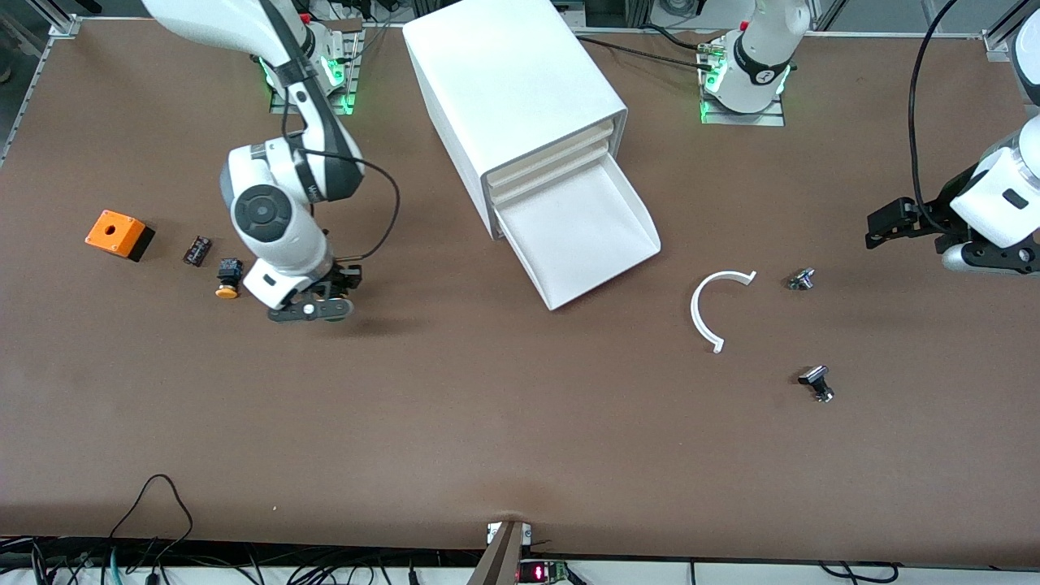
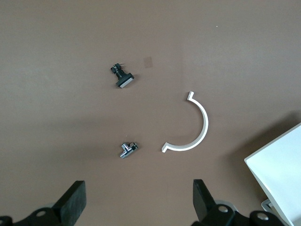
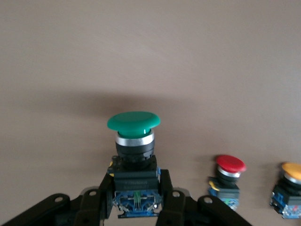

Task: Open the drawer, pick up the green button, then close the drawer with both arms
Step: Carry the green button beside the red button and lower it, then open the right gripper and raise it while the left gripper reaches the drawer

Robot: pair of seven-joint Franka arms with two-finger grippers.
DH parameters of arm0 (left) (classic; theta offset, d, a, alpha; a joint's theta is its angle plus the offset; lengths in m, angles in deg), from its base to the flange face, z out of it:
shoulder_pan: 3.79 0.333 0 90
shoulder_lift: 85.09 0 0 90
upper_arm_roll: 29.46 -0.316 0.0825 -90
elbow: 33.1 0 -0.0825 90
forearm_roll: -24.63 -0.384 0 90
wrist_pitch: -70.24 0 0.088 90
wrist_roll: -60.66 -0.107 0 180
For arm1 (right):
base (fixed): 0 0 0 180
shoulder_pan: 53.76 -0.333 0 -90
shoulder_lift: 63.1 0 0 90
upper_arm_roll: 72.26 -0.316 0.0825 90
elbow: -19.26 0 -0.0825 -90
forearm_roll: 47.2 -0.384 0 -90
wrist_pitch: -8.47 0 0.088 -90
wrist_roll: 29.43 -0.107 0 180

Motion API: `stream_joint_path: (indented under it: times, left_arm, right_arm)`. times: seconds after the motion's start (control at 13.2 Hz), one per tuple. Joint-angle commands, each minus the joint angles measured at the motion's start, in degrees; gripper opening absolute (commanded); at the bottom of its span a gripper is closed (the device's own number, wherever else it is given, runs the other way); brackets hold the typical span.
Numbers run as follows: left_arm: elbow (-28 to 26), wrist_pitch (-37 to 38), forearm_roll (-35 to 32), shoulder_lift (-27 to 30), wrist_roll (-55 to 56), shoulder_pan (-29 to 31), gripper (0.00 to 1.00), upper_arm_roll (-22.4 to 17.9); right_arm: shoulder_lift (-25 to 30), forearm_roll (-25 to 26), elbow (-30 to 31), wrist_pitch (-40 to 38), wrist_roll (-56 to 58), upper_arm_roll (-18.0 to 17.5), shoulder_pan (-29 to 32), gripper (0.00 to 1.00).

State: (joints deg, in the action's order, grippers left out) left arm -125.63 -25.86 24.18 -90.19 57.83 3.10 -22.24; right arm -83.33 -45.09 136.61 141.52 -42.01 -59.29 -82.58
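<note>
Brown table (image 1: 487, 422) — white cabinet (image 1: 512, 89), orange box (image 1: 119, 234), white arc (image 1: 715, 305) (small parts nearby).

Green-capped button (image 3: 134, 121), white drawer (image 1: 578, 231), orange box (image 1: 119, 234).

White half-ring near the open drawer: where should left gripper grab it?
Mid-arc of the half-ring, straight down from above, one finger inside the curve, one outside. It lies flat with a thin band, so pinching across it probably holds best. The left gripper hangs open near it; the right gripper is shut on the green button.
</note>
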Motion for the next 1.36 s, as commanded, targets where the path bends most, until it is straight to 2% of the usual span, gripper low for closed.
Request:
stream_joint_path:
  times: [0.0,0.15,0.45,0.68,0.76,0.83,0.91,1.14,1.29]
  left_arm:
    - [2.1,1.5,-1.9,-0.9,0.6,-0.2,1.0,0.3]
    - [2.1,1.5,-2.0,-1.0,0.6,-0.2,1.0,0.3]
    - [2.1,1.4,-2.1,-1.0,0.6,-0.2,1.0,0.3]
    - [2.1,1.2,-2.3,-1.5,0.6,0.4,1.0,0.0]
    - [2.2,1.1,-1.7,-2.6,0.5,0.2,1.0,0.1]
    - [3.8,0.9,-1.7,-3.9,0.8,-0.4,1.0,0.2]
    - [5.3,0.7,-1.7,-6.0,1.1,-1.7,1.0,0.6]
    - [5.4,-2.5,-0.8,-11.2,12.4,-7.7,1.0,0.9]
    - [5.3,-4.2,0.2,-14.6,20.1,-12.2,1.0,0.9]
  right_arm:
    - [3.3,-0.4,10.0,8.6,-0.9,-0.9,2.3,0.3]
    - [1.7,-0.5,14.6,16.4,-1.7,-1.0,2.4,0.3]
    - [-1.6,-2.0,14.7,18.4,-9.4,-3.5,2.3,0.3]
    - [-3.0,-2.4,14.2,19.8,-9.4,-3.7,2.3,0.31]
    - [-3.7,-2.6,14.2,21.5,-9.5,-4.4,2.2,0.45]
    - [-3.9,-3.1,14.1,21.8,-9.7,-4.6,2.2,0.88]
    - [-3.3,-4.0,13.9,21.5,-9.5,-4.6,2.2,1.0]
    - [-1.5,-4.3,10.5,19.6,-9.2,-4.8,2.3,1.0]
    - [-1.2,-4.3,5.2,12.8,-9.6,-5.1,2.3,1.0]
